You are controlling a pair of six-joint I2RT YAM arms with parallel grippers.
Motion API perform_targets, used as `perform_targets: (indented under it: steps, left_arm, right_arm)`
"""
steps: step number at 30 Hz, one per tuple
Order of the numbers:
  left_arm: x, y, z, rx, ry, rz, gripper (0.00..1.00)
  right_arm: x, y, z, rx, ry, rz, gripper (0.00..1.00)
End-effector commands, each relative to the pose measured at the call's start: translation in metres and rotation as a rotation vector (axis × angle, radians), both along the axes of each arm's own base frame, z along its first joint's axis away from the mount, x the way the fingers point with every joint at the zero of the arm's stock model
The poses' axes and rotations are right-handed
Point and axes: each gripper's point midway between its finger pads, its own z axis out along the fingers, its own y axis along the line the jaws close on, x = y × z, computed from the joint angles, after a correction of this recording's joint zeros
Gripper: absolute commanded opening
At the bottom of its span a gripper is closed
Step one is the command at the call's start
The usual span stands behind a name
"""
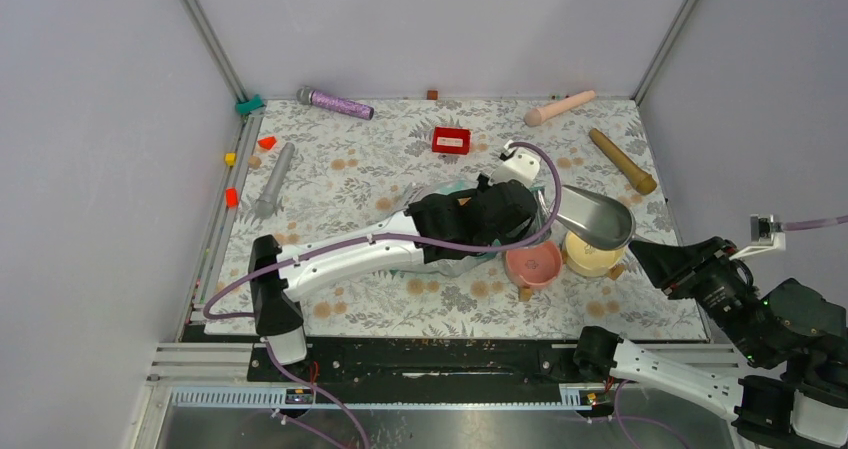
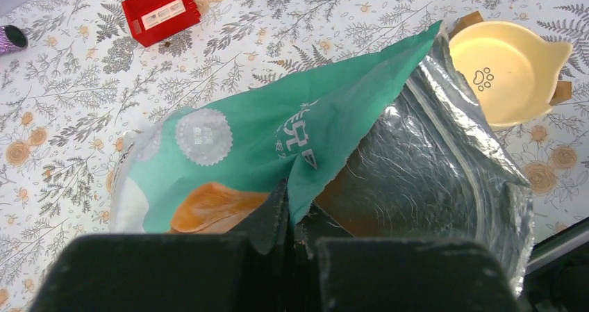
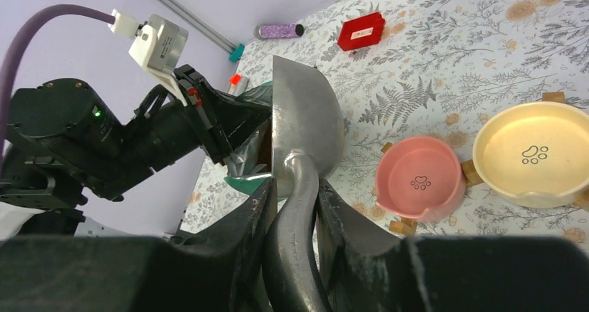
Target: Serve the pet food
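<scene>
barely started imo — left gripper (image 2: 295, 218) pinched shut on the bag (image 2: 278, 138) rim, right gripper (image 3: 295, 208) clamped on the empty scoop (image 3: 305, 117) by its handle, kibble hidden inside the bag i guess, pink bowl (image 3: 419, 182) and yellow bowl (image 3: 531, 152) bare.

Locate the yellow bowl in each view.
Top external: yellow bowl right of centre, partly hidden by the metal scoop.
Left wrist: upper right corner, beyond the food bag.
Right wrist: right edge, beside the pink bowl.
Shared landmark: the red block.
</scene>
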Motion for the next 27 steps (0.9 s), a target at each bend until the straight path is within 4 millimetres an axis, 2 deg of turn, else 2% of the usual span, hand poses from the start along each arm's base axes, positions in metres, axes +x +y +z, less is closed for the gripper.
perform_targets:
  steps: [1,7,11,15,18,24,27]
  left_arm:
    - [0.005,-0.007,0.050,-0.138,-0.090,0.040,0.00]
    - [-0.001,-0.004,0.064,-0.130,-0.130,0.029,0.00]
    - [0.000,-0.002,0.078,-0.096,-0.160,0.008,0.00]
    - [0.002,0.007,0.094,0.024,-0.215,-0.020,0.00]
    - [0.003,0.023,0.099,0.166,-0.261,-0.025,0.00]
    - [0.002,0.053,0.091,0.289,-0.276,0.011,0.00]
    - [-0.002,0.051,0.088,0.244,-0.249,0.005,0.00]
  right_arm:
    - [0.007,0.021,-0.005,-0.073,0.053,0.013,0.00]
    - [0.023,0.043,-0.028,-0.195,0.136,-0.034,0.00]
    - [0.028,0.073,-0.030,-0.241,0.163,0.026,0.00]
    - [0.031,0.103,-0.047,-0.304,0.242,0.074,0.00]
    - [0.030,0.123,-0.063,-0.348,0.307,0.117,0.00]
    - [0.038,0.128,-0.088,-0.441,0.405,0.094,0.00]
    - [0.053,0.125,-0.104,-0.461,0.458,0.032,0.00]
